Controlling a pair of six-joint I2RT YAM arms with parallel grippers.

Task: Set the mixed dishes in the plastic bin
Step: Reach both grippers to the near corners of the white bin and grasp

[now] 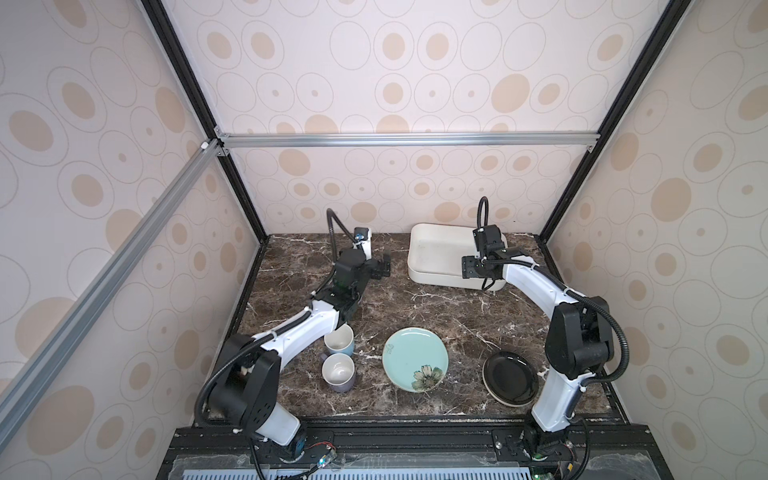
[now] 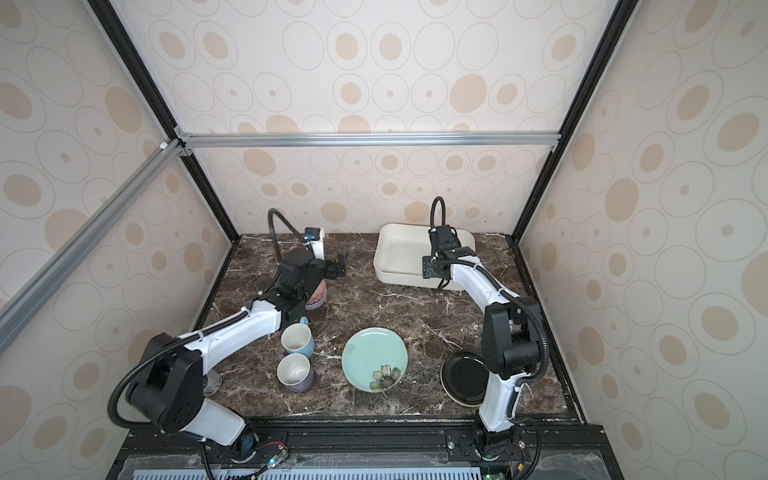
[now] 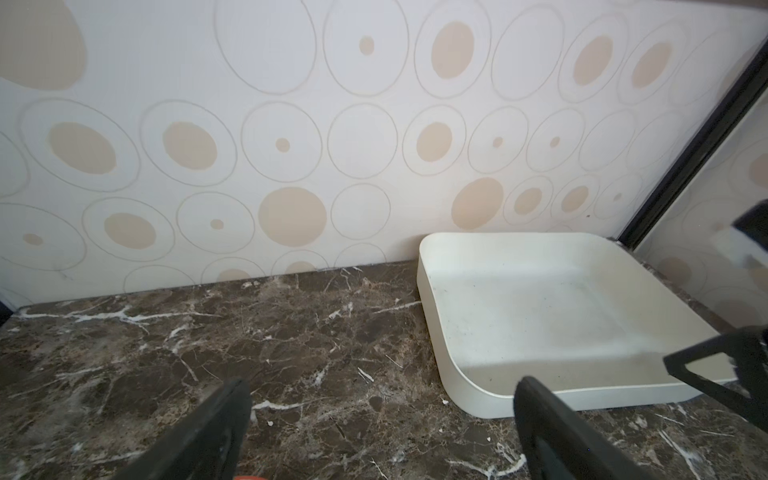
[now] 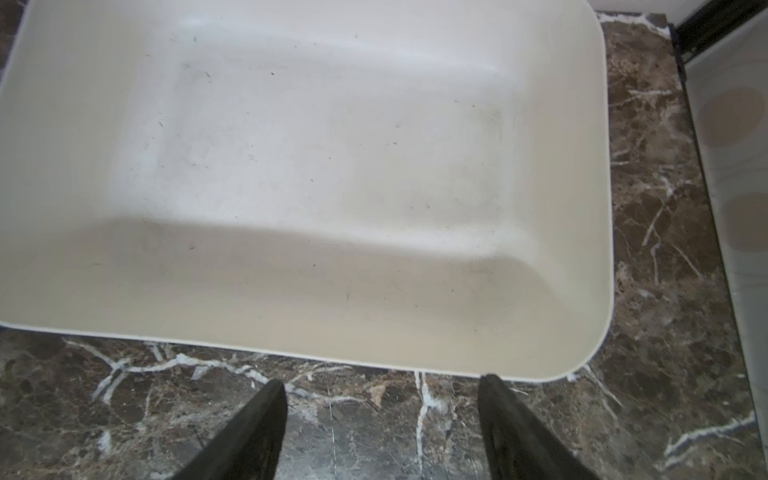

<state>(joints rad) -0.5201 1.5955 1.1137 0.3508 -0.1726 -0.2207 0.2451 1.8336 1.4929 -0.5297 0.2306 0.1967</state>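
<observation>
Top views: bin empty, every dish outside it

By my judgement, nothing of the task was done. The plastic bin (image 1: 432,279) stood at the back right of the worktop (image 1: 440,309). In the right wrist view its floor was bare, with only small specks on it.

The teal flower-painted plate (image 1: 415,359) lay at the front middle. The smaller black-and-cream plate (image 1: 510,377) lay at the front right, beside the right arm. An orange-patterned bowl (image 2: 319,294) was half hidden under the left arm in a top view. The light-blue mug (image 1: 339,340) and the lavender-grey mug (image 1: 338,372) stood upright, close together, at the front left. All five waited to be moved.

The left gripper (image 3: 382,386) had its jaws wide apart and held nothing; it pointed at the back wall, to the left of the bin. The right gripper (image 4: 382,381) hung above the worktop just before the bin's near rim, jaws apart and empty.
</observation>
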